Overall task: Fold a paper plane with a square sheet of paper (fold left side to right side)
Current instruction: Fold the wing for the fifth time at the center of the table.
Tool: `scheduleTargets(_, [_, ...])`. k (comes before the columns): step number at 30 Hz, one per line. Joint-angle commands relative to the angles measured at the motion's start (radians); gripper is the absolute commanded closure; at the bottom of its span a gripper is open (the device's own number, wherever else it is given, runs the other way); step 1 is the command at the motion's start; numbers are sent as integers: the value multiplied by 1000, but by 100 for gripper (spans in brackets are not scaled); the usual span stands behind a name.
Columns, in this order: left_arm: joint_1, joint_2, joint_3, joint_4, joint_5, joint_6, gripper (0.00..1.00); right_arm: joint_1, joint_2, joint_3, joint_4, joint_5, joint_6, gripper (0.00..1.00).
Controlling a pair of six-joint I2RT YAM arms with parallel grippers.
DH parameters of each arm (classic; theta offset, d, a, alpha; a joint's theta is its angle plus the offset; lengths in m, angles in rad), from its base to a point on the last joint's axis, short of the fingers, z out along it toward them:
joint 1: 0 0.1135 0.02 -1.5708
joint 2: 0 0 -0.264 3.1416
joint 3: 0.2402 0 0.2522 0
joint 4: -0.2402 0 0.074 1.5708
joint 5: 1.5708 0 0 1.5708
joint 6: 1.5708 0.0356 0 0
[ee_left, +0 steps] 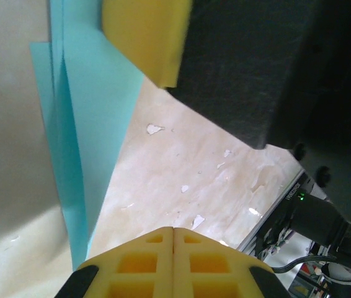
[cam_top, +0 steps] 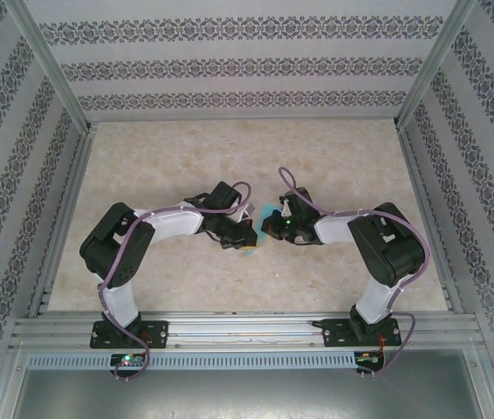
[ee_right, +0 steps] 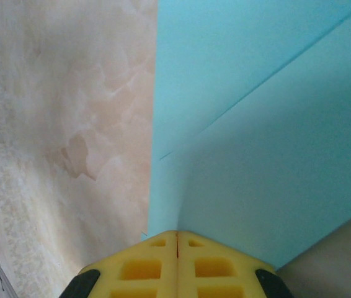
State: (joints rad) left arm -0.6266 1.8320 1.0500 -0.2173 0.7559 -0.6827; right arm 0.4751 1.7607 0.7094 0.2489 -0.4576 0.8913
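Paper [ee_right: 256, 124] is met at its edge by the closed right claw [ee_right: 177, 243]. The closed left claw [ee_left: 173, 239] is set just beside it. No pinch is confirmed.

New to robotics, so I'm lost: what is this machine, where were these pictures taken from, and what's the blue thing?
A left arm and a right arm are bolted at the near edge of a table. The wide picture looks down from above and behind them. The other two come from wrist cameras, each showing its own yellow pincer at the bottom. The blue thing is creased paper, between the arms. The right pincer seems shut on it; the left pincer is shut beside it.
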Motion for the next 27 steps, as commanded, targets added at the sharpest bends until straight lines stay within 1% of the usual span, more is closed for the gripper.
scheduleTargets(1, [2,29,13,-4,12,-8,97,9,78,-41,-151,60,-25,100])
scheduleTargets(11, [4,76,18,24,-14,-12,97,11,78,-41,-163,64,-33,100])
scheduleTargets(23, [4,99,-12,74,26,-35,98,13,85,-36,-174,69,-38,100])
scheduleTargets(27, [4,102,-28,81,22,-36,98,12,84,-34,-179,73,-38,100])
